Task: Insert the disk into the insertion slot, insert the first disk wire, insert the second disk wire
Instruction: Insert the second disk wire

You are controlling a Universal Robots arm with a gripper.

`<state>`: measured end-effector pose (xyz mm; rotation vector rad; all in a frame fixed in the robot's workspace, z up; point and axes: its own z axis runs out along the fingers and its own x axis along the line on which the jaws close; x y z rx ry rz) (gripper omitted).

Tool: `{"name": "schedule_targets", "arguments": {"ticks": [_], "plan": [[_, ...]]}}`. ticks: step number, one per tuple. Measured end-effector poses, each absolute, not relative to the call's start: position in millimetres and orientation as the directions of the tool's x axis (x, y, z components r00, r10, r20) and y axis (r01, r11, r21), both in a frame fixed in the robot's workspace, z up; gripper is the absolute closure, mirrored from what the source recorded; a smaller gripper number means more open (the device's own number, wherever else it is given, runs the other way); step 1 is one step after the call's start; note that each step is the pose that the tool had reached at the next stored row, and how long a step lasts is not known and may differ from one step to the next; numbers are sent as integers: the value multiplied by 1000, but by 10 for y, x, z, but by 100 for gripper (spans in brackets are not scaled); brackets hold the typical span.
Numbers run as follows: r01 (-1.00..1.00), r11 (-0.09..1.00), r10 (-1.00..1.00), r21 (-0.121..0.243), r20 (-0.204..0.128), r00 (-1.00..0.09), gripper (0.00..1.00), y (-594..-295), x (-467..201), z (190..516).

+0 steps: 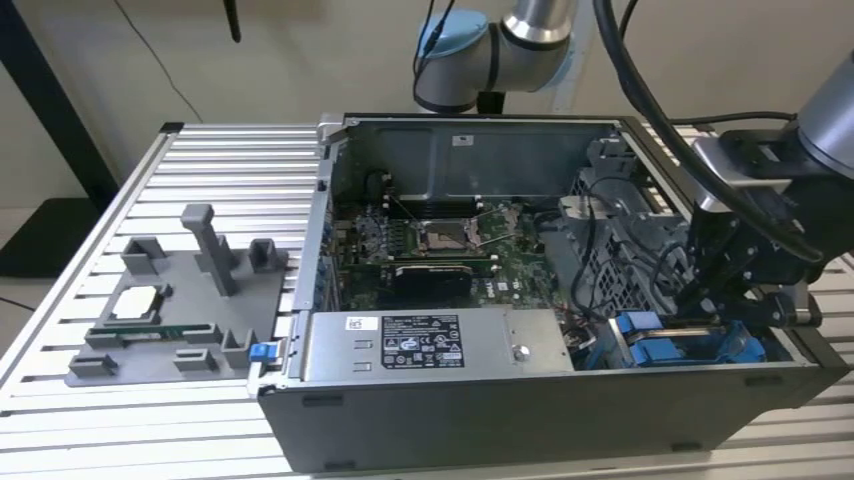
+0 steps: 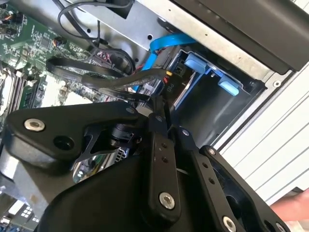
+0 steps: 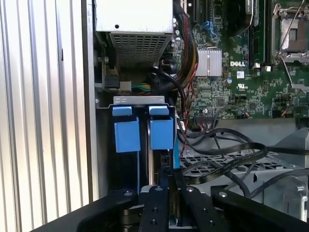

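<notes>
We've got the gripper (image 1: 727, 300) low in the PC case (image 1: 534, 420), at the drive bay w/ blue tabs (image 3: 142, 130).

Jaws look pinched near-closed on a thin black cable (image 2: 120, 79), prob. a disk wire. Insertion slot (image 1: 681, 345) sits at 7 o'clock from the gripper in the exterior view, long axis along the case's front wall. Disk itself we can't make out. Room's tight: perforated cage (image 1: 607, 265) at 9 o'clock, case wall close behind.

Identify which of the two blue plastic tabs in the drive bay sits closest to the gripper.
The blue plastic tab beside the motherboard; the gripper lines up with it.
</notes>
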<state>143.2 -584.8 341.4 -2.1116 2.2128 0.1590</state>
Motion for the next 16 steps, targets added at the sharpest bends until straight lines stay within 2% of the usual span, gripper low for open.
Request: {"name": "schedule_targets", "arguments": {"ticks": [10,11,16], "plan": [[-999,46,-991,20,-129,-48,100,-5846,1431,3351],[-999,46,-990,20,-131,-48,0,-5846,1431,3343],[-999,45,-990,20,-132,-48,0,-5845,1431,3482]]}}
